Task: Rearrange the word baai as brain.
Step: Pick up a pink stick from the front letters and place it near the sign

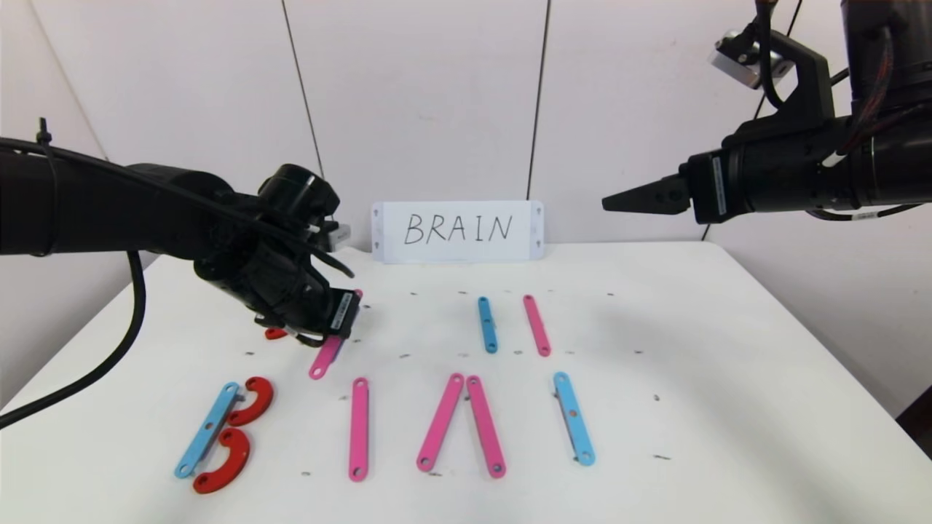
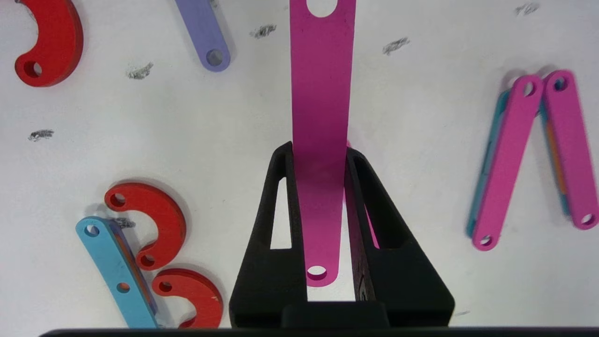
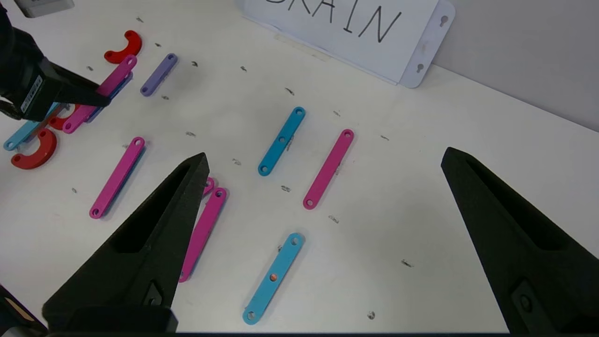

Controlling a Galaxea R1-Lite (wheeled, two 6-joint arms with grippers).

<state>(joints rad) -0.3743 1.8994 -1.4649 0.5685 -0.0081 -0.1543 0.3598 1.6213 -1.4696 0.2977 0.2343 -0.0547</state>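
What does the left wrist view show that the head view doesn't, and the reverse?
Only the left wrist view: the left tool is shut on a pink bar, clamped on both long edges, and a purple bar lies beyond it on the table.

Only the head view: the BRAIN card, the right tool open and raised over the table's right side, a short blue bar with a pink one beside it, and a lone blue bar.

Both: the B of a blue bar and two red curves, and the pink inverted V.

Flat matt pink plastic bar with holes; matt black plastic left claw; smooth white counter, scuffed with dark marks.
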